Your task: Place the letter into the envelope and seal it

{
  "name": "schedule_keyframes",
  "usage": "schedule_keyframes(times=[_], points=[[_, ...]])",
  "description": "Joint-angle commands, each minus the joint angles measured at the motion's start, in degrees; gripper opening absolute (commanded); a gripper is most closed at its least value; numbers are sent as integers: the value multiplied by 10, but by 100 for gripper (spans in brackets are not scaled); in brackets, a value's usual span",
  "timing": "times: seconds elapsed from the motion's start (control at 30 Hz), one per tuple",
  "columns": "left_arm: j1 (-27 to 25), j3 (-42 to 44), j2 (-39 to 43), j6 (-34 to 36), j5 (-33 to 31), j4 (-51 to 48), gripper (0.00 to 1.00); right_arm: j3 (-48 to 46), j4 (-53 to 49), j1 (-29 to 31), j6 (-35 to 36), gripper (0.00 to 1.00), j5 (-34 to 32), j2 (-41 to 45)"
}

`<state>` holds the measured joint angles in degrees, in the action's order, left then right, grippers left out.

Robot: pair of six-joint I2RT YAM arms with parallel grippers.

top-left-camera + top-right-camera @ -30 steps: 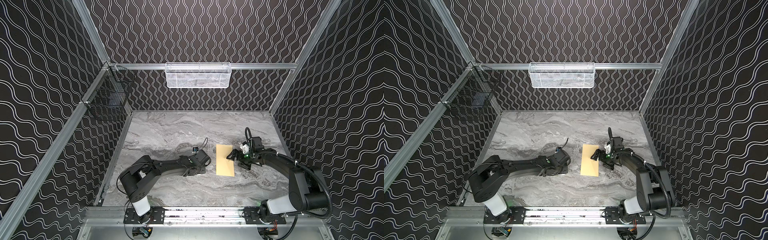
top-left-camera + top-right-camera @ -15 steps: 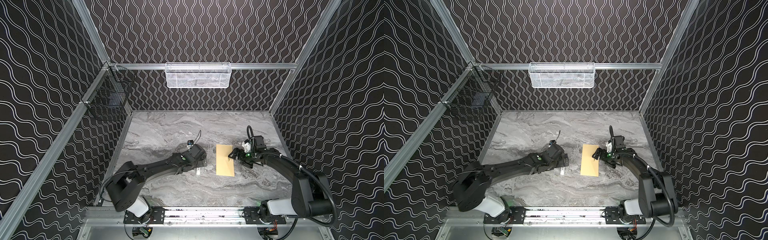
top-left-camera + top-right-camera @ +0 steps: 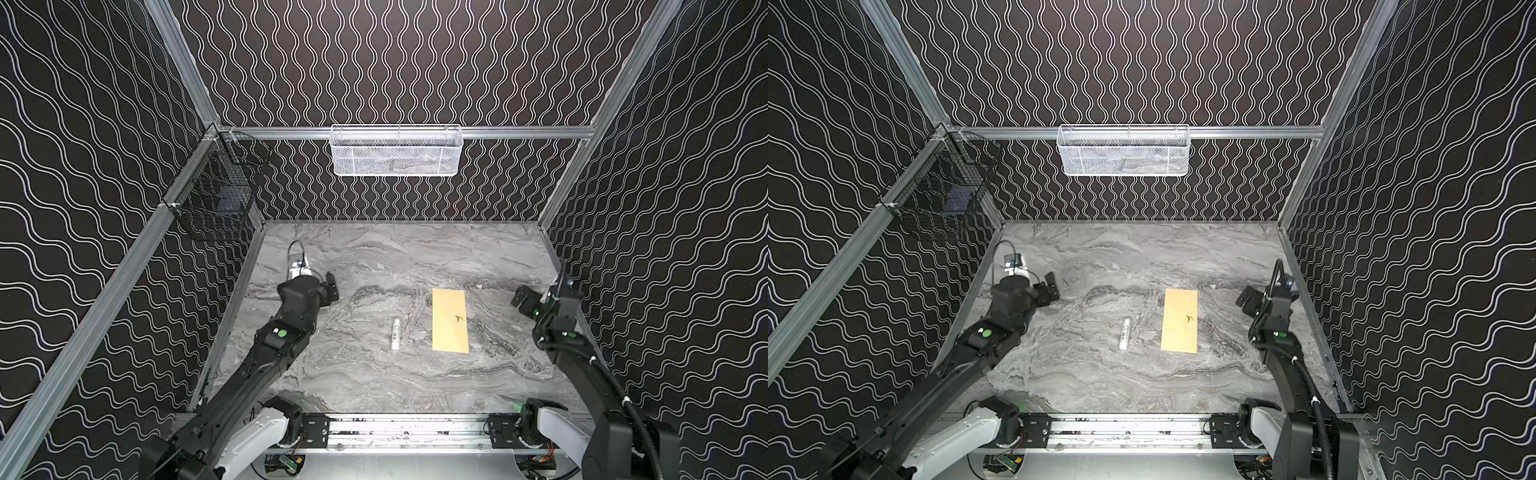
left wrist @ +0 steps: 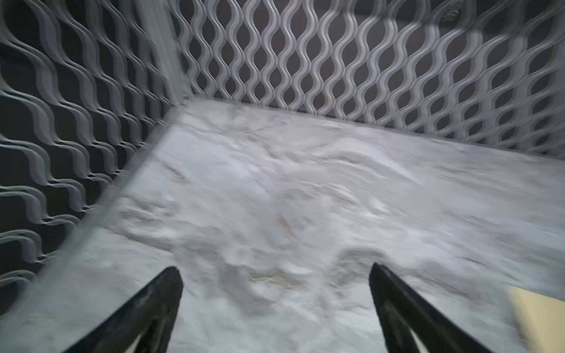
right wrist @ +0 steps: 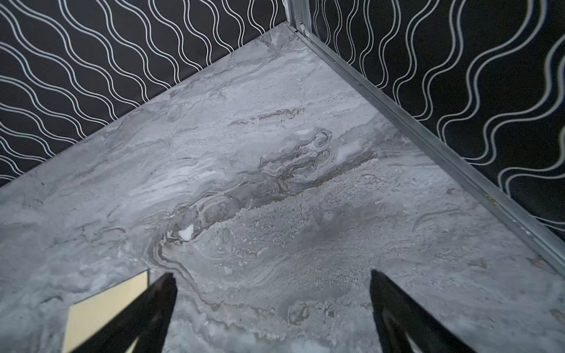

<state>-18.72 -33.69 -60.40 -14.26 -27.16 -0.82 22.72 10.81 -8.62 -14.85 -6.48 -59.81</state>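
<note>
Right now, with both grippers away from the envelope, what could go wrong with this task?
1. The small white tube lies loose beside the envelope; being round, it may roll, or a passing arm may knock it.
2. No letter shows in any view and the flap cannot be made out, so the seal may be unfinished; the left gripper and right gripper stand open, apart from it.

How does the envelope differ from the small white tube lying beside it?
The envelope is tan, flat and rectangular; the tube is white, round and slim. The envelope is far larger than the tube and bears a small dark-gold mark. Both lie on the marble table, side by side, not touching.
</note>
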Motion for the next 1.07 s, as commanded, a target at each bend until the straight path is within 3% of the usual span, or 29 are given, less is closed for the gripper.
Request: schedule_keyframes(times=[0.0,0.1,0.2,0.23,0.3,0.33,0.4,0.43,0.47,0.5,0.53,0.6,1.03], points=[[52,77,4,126,31,185,98,-43,248,-2,44,99,-12,-22],[61,134,-56,141,65,321,99,-95,361,15,46,99,-28,-80],[64,173,-148,175,91,471,99,-166,569,52,90,100,-56,-128],[66,191,-177,185,99,537,99,-168,592,76,111,100,-93,-138],[70,217,-225,217,105,663,99,-154,582,83,114,100,-98,-165],[84,216,-253,207,107,693,99,-150,613,81,108,100,-107,-199],[125,207,-324,187,171,724,99,-143,692,77,127,100,-95,-262],[130,204,-377,196,182,799,99,-123,627,77,119,100,-95,-265],[132,199,-374,193,190,786,99,-94,581,76,102,100,-109,-273],[143,175,-329,178,209,669,99,-75,555,72,109,100,-115,-278],[155,144,-336,160,203,615,99,-84,565,77,106,100,-115,-276],[164,127,-343,164,224,591,99,-87,589,76,113,100,-114,-284],[169,142,-343,158,234,621,99,-94,601,85,132,100,-105,-281]])
